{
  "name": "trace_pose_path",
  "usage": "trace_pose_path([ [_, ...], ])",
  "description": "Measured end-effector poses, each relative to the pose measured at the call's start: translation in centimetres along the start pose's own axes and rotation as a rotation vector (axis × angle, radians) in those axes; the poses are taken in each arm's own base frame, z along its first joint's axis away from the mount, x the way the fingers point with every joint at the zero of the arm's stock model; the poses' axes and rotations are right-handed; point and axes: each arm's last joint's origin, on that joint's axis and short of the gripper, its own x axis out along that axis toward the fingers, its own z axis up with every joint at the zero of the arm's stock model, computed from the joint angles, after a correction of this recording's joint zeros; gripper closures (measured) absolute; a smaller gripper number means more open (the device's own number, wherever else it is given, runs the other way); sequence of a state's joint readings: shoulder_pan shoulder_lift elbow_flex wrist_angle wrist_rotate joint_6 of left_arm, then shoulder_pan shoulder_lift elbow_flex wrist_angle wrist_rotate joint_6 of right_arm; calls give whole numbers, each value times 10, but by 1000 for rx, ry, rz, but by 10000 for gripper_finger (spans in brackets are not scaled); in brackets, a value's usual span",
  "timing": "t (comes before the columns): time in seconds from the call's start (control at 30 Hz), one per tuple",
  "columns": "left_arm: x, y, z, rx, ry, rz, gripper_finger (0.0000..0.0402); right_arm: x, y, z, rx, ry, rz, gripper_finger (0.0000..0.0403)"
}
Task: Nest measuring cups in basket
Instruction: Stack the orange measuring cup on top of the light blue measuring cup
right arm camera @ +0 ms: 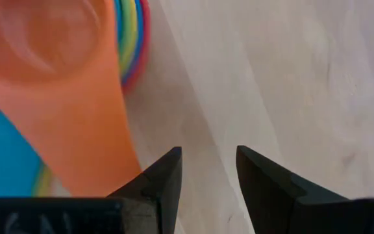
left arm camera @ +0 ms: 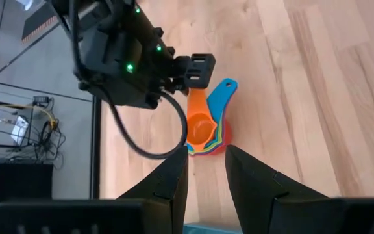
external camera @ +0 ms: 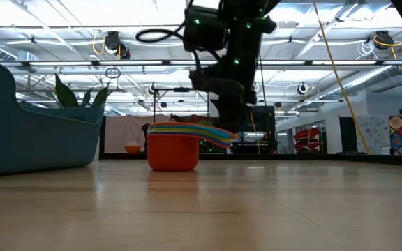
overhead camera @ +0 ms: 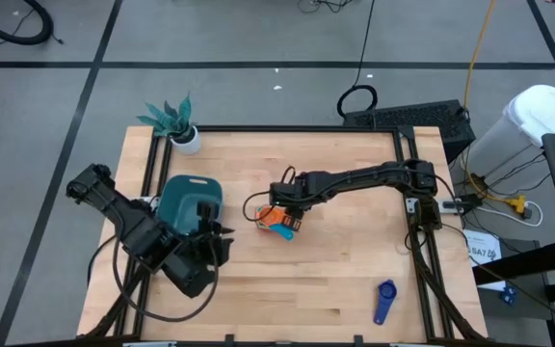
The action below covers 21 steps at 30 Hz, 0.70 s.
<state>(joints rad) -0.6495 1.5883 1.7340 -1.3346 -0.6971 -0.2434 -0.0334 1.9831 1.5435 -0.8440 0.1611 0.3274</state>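
A nested stack of measuring cups (overhead camera: 277, 222) (external camera: 173, 150) stands on its red bottom cup at the table's middle. An orange cup (left arm camera: 200, 127) (right arm camera: 57, 65) sits on top, and the handles fan out to one side. A dark blue cup (overhead camera: 384, 301) lies apart near the table's near right. The teal basket (overhead camera: 186, 198) (external camera: 33, 139) stands at the left. My right gripper (overhead camera: 287, 204) (right arm camera: 210, 162) is open just above the stack's handles, beside the orange handle. My left gripper (overhead camera: 218, 234) (left arm camera: 206, 162) is open over the basket's near right rim (left arm camera: 210, 229).
A small white pot with a teal plant (overhead camera: 183, 135) stands at the table's far left corner, behind the basket. Bare wood lies between the stack and the dark blue cup and along the near edge.
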Motion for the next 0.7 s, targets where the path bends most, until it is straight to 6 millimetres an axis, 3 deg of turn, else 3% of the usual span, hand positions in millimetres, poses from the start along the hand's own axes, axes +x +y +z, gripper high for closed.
trace_pose_path([
  [0.2,0,0,0,2,-1,1,295,18,2,-13,22,40,62,266],
  [0.47,2,2,0,6,4,8,295,10,5,-10,57,-21,128,266],
  [0.7,2,2,1,16,3,9,295,-5,20,-11,63,-75,195,266],
])
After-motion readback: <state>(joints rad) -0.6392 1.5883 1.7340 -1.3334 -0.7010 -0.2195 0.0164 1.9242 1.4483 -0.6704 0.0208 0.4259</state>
